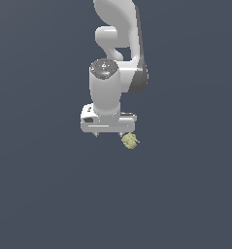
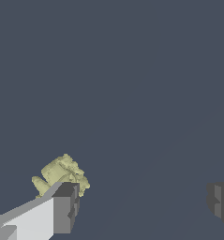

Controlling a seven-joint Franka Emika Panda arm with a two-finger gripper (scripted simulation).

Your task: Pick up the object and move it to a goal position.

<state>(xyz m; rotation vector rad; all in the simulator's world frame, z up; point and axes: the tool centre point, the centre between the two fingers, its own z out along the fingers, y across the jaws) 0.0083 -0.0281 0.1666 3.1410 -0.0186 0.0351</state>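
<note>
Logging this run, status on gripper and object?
Gripper open, nothing between the fingers. Object not gripped, just past one fingertip, outside the gap. Nothing else in view.

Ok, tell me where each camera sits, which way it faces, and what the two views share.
Exterior view: off the arm, apparently high up and looking down on the white arm, the gripper and the pale yellow-green object beside it over a plain dark floor.
Wrist view: on the wrist, looking out past the two fingers, which stand wide apart, at the floor; the object lies by one fingertip, outside the gap.
Shared: the object, the gripper's fingers and the floor.
</note>
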